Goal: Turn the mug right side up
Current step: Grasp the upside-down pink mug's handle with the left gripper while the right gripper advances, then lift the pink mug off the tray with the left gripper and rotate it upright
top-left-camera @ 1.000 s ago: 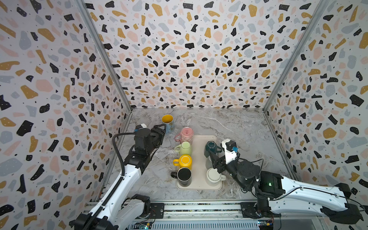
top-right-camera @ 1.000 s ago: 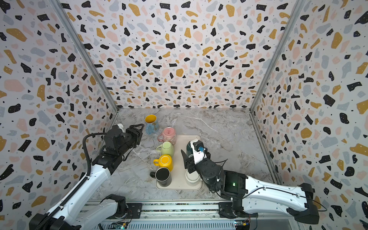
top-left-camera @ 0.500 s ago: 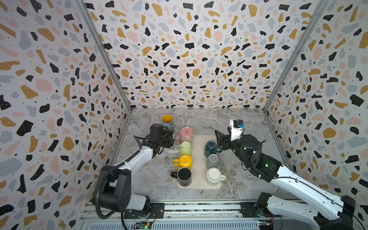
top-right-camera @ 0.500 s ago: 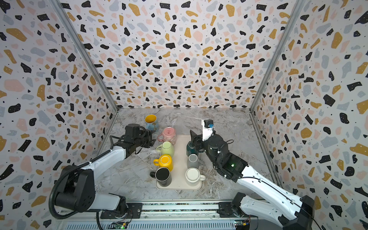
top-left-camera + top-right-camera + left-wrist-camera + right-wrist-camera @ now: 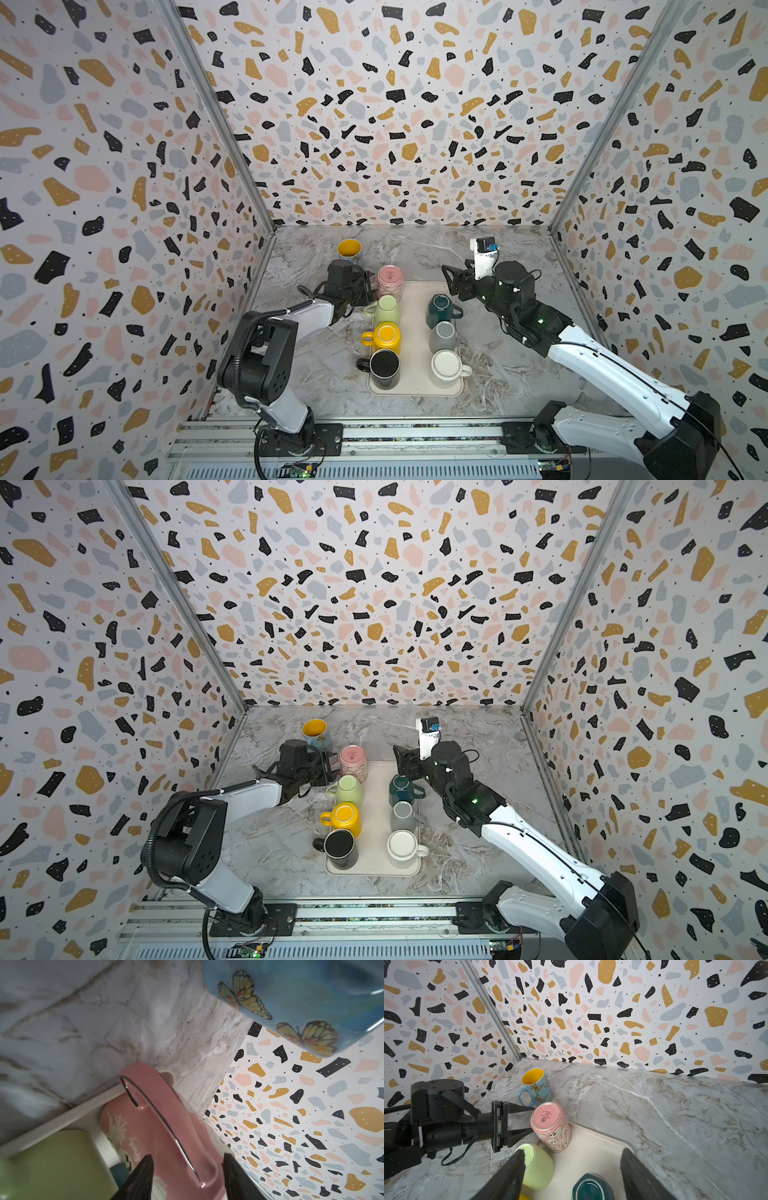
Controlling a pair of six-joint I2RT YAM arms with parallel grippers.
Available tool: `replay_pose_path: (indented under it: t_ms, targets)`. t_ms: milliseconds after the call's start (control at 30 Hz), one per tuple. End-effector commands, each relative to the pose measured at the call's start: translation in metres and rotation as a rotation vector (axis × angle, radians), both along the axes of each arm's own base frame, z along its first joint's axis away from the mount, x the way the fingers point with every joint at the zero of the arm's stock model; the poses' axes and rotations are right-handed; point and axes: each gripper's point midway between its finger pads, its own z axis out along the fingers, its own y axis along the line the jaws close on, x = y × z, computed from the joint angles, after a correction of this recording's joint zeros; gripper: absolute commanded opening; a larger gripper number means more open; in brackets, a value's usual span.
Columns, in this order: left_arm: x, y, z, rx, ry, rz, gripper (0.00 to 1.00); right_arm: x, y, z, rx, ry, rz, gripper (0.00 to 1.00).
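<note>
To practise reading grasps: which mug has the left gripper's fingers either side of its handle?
The pink ghost-print mug, base up at the far left corner of the tray: the left gripper straddles its handle. No other mug's handle sits between fingers.

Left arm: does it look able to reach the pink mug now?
Probably yes. The left gripper is open at the pink mug, jaws either side of its handle, nothing else in the way. The green mug and butterfly mug stand beside, clear.

left gripper (image 5: 532, 1119): moved astride pink mug (image 5: 550, 1126) handle (image 5: 164, 1118), narrowing | right gripper (image 5: 573, 1151): swung forward
</note>
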Motion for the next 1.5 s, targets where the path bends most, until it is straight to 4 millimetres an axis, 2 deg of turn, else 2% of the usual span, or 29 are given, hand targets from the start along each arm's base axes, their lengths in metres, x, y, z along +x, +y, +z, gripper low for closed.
replay_pose_path:
  t_ms: [0,100,200,267,633,800,1200,1467]
  targets:
    - [0.012,0.0,0.008,-0.034,-0.042,0.043,0.54,0.001,0.0,0.03,0.068,-0.049,0.017,0.74]
    - [0.015,-0.002,0.002,-0.032,-0.033,0.038,0.53,0.003,-0.001,0.028,0.07,-0.044,0.014,0.74]
    - [0.017,-0.003,-0.003,-0.012,-0.027,0.025,0.43,0.004,-0.002,0.027,0.073,-0.043,0.011,0.74]
    - [0.018,-0.003,-0.006,-0.001,-0.024,0.022,0.4,0.004,-0.003,0.027,0.072,-0.042,0.009,0.74]
    - [0.024,-0.002,-0.013,0.003,-0.03,0.032,0.37,0.006,-0.006,0.025,0.08,-0.039,-0.001,0.74]
    - [0.026,-0.005,-0.016,-0.009,-0.03,0.024,0.33,0.006,-0.007,0.024,0.08,-0.039,-0.002,0.74]
    - [0.034,-0.008,-0.018,-0.014,-0.043,0.023,0.14,0.01,-0.011,0.022,0.084,-0.038,-0.017,0.74]
    - [0.053,-0.012,-0.008,-0.054,-0.107,0.044,0.06,0.013,-0.016,0.018,0.08,-0.031,-0.033,0.74]
